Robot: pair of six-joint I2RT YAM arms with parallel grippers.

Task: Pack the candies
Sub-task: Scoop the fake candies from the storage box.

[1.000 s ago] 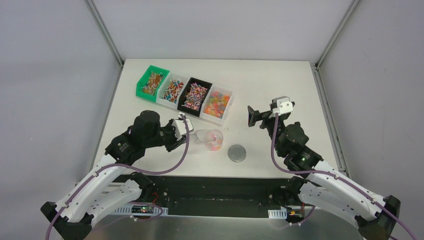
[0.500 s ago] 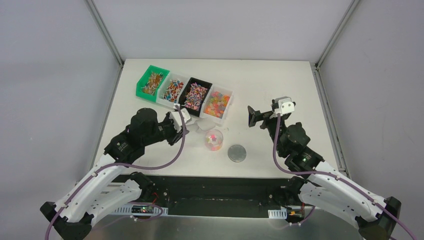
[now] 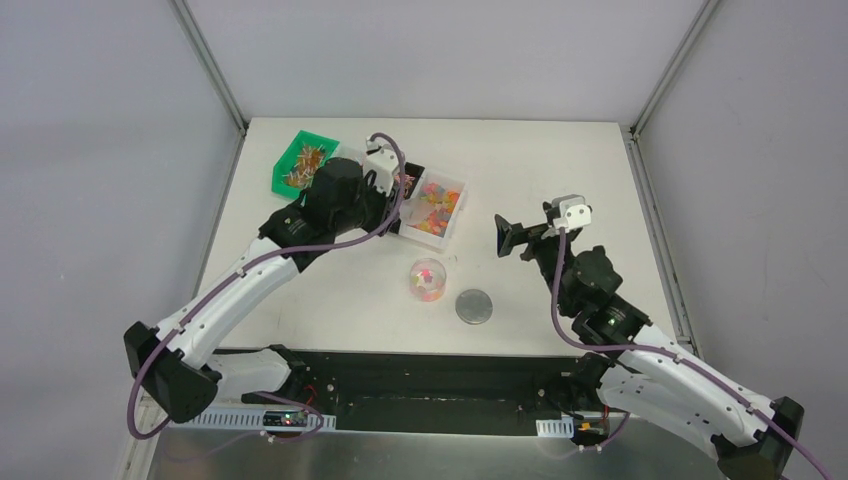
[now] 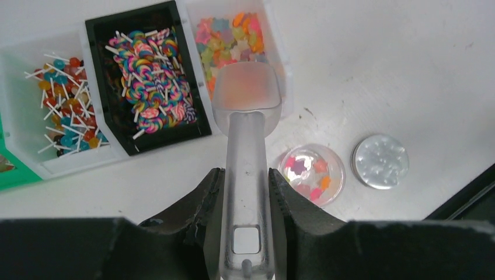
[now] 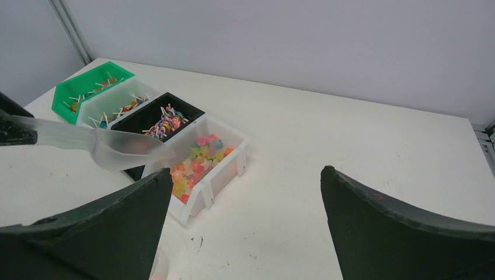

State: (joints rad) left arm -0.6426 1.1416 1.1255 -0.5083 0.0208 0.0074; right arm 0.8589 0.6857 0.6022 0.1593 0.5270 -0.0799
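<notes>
My left gripper [image 4: 245, 172] is shut on the handle of a clear plastic scoop [image 4: 246, 93]. The scoop's bowl hovers over the near end of the clear bin of gummy candies [image 4: 229, 36]. In the top view the left gripper [image 3: 392, 200] reaches over the row of bins. A small clear cup [image 3: 427, 279] holding a few coloured candies [image 4: 309, 175] stands upright on the table. My right gripper [image 3: 510, 235] is open and empty to the right of the bins. In its wrist view the right gripper [image 5: 246, 175] faces the gummy bin [image 5: 201, 160] and the scoop [image 5: 122, 153].
A grey round lid [image 3: 474, 306] lies right of the cup. A black bin of swirl lollipops [image 4: 152, 76], a white bin of ball lollipops [image 4: 58, 111] and a green bin [image 3: 300, 160] sit left of the gummy bin. The black base rail [image 3: 430, 375] runs along the near edge.
My left arm has carried the scoop away from the cup, back and up over the bins. The cup stays upright on the table. The right arm has barely moved.
</notes>
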